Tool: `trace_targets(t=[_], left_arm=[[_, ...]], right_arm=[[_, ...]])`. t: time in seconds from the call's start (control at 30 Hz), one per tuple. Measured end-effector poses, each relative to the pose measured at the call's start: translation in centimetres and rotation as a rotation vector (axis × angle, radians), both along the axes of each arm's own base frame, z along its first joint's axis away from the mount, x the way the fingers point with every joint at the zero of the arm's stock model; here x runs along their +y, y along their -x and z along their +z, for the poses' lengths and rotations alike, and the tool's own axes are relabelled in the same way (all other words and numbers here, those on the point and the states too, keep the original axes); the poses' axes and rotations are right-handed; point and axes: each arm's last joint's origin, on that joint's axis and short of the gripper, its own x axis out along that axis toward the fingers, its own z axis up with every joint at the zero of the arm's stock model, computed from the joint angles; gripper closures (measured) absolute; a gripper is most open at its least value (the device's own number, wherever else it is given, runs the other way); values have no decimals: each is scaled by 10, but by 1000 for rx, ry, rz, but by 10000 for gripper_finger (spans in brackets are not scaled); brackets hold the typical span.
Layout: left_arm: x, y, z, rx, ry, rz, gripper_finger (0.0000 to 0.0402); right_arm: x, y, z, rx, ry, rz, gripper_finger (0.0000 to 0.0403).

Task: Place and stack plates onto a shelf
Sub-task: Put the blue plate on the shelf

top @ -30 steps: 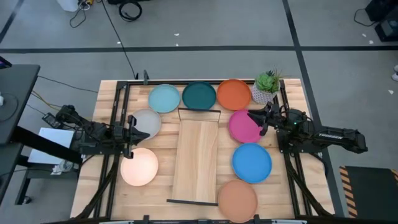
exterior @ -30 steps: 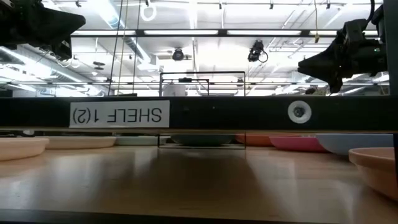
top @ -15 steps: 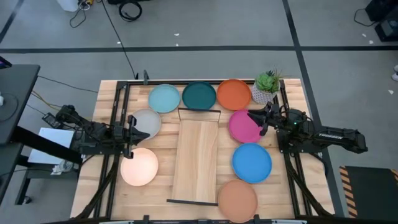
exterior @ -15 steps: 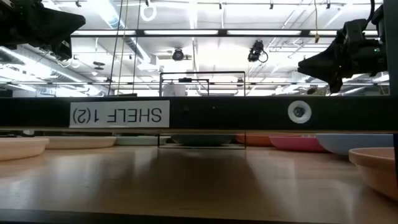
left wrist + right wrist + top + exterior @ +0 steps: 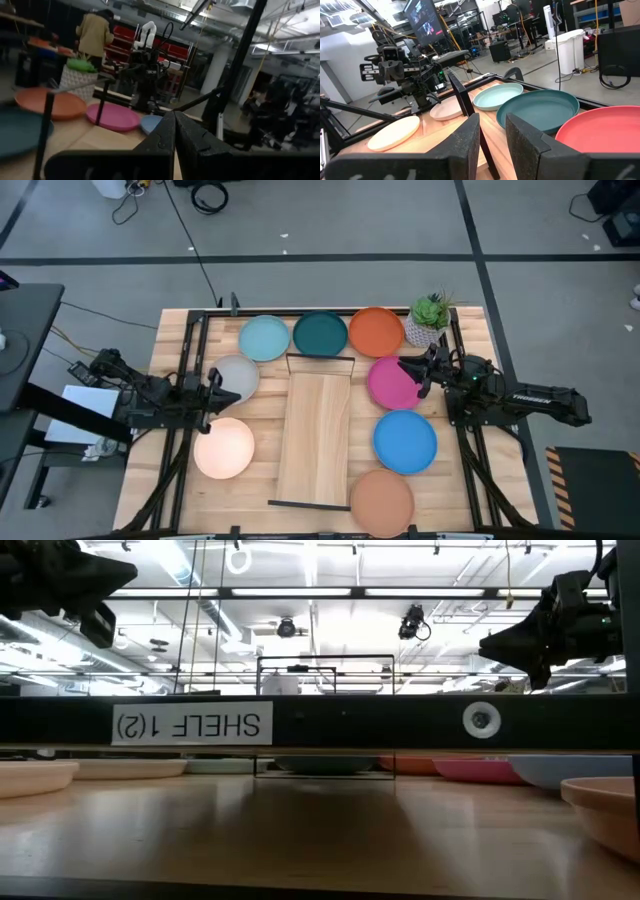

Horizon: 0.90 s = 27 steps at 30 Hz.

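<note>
**A:** So, starting at the near edge of the table, what lies there?

**B:** A terracotta plate (image 5: 381, 500) sits at the near right, just past the shelf (image 5: 315, 428) and its near wire rail (image 5: 308, 503). The shelf is a long light-wood board running down the middle of the table (image 5: 170, 340), and nothing rests on it.

**A:** And going back from there?

**B:** On the left, a cream plate (image 5: 224, 448), then a grey plate (image 5: 236, 377) behind it. On the right, a blue plate (image 5: 405, 441), then a magenta plate (image 5: 391, 383). Along the far edge sit a light blue plate (image 5: 264, 338), a dark teal plate (image 5: 320, 334) and an orange plate (image 5: 376, 331), with a small potted plant (image 5: 429, 319) beside the orange one.

**A:** Where are the grippers?

**B:** The left gripper (image 5: 222, 393) hangs above the table between the grey and cream plates. Its fingers (image 5: 172, 131) are pressed together, holding nothing. The right gripper (image 5: 410, 371) hovers over the right edge of the magenta plate; its fingers (image 5: 470, 135) stand slightly apart, with nothing between them.

**A:** Anything beyond the table?

**B:** A person in a tan top (image 5: 95, 33) stands far back in the room.
</note>
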Motion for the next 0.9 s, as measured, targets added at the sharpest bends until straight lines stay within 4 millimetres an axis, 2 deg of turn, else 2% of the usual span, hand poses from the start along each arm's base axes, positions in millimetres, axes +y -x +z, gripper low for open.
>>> trace_targets(t=[0.27, 0.47, 0.63, 0.9], left_arm=[[0, 0, 0, -4, 61, -13, 392], [0, 0, 0, -3, 41, -8, 392], [0, 0, 1, -16, 51, -9, 392], [3, 5, 17, -176, 144, -13, 392]], right_arm=[[0, 0, 0, 0, 0, 0, 303], [0, 0, 1, -10, 2, -1, 303], [0, 1, 10, -118, -14, 8, 303], [6, 2, 24, -275, -43, 192, 303]])
